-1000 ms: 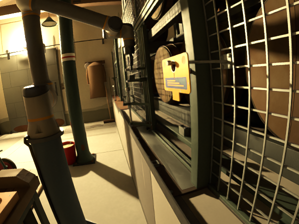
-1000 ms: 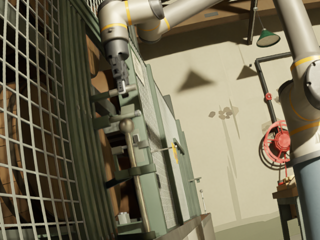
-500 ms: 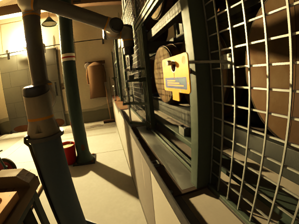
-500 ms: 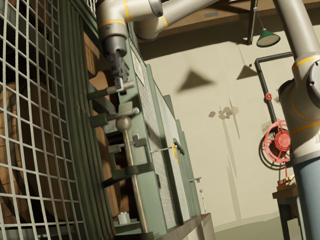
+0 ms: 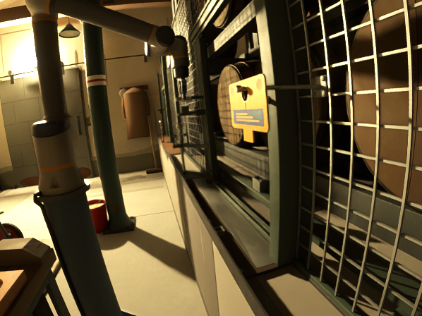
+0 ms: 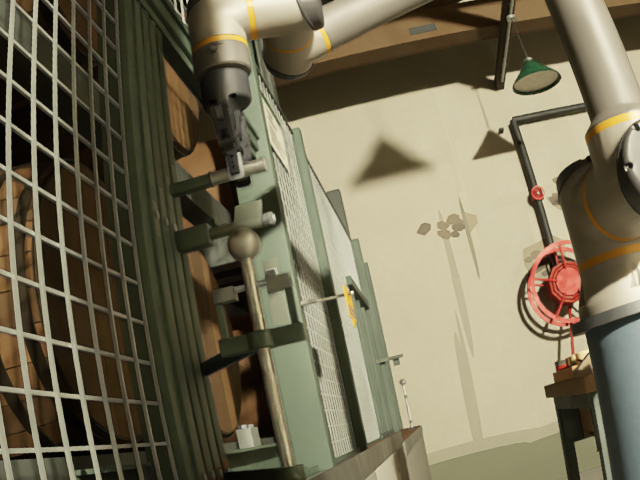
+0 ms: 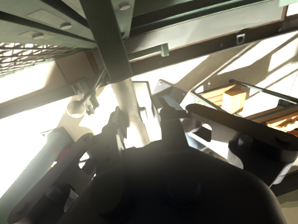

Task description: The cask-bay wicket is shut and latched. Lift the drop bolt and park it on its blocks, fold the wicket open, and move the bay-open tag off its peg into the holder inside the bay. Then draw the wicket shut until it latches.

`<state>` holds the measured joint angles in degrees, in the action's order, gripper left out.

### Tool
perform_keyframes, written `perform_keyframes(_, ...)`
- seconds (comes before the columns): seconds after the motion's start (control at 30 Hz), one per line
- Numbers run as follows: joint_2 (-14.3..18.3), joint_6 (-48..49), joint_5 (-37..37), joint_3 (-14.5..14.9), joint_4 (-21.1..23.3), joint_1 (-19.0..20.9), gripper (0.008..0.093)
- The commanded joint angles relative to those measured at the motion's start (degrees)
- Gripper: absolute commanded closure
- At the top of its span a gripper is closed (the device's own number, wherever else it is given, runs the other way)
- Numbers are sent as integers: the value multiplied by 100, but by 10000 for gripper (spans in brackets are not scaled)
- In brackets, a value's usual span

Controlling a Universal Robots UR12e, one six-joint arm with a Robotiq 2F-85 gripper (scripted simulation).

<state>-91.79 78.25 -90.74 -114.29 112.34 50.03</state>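
The wicket point(image 6: 289, 289), a green mesh-panelled door, stands swung out from the bay front, with its pull handle point(image 6: 235, 173), a pale bar jutting from the upper edge, gripped in my closed gripper point(image 6: 237, 166) point(image 7: 134, 119). The drop bolt point(image 6: 258, 330) is a long rod with a ball knob point(image 6: 244, 243). It stands upright on the wicket's edge, below the handle. The yellow bay-open tag point(image 5: 248, 105) hangs on a peg point(image 5: 241, 89) at the bay's green post. Barrels lie behind it.
Behind the work, casks point(image 5: 384, 105) fill the bays behind a white wire grid. A ledge point(image 5: 225, 218) runs along the bay's foot. A green pillar point(image 5: 102, 134) and red bucket point(image 5: 97, 214) stand on the floor, and a red valve wheel point(image 6: 555, 284) hangs by my arm's base.
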Motion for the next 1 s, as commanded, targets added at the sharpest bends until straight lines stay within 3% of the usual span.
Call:
perform_keyframes(0.0,-1,-4,74,12,13,20,934)
perform_keyframes(0.97,3,-16,15,14,-1,16,934)
